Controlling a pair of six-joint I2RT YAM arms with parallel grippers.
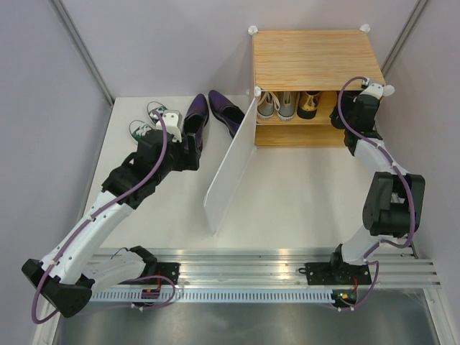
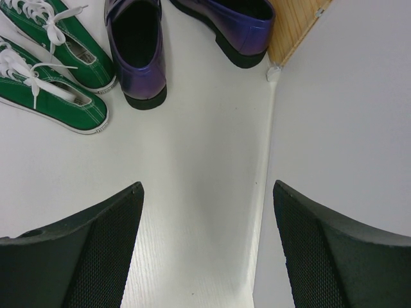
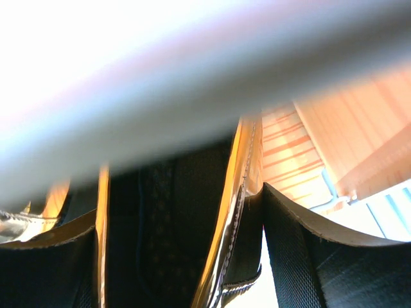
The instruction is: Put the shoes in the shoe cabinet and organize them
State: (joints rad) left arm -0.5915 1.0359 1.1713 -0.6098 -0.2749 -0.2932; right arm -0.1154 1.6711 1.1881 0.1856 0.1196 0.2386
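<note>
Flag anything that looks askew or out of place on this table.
The purple shoes lie splayed in a V on the table left of the cabinet, not side by side like the green sneakers next to them. Nothing looks spilled or damaged.

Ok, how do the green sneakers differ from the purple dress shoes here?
The green sneakers are matte with white laces; the purple dress shoes are glossy and show no laces. The green sneakers lie close, side by side; the purple dress shoes are splayed apart, one heel by the shoe cabinet corner. Both pairs sit on the table, outside the cabinet.
</note>
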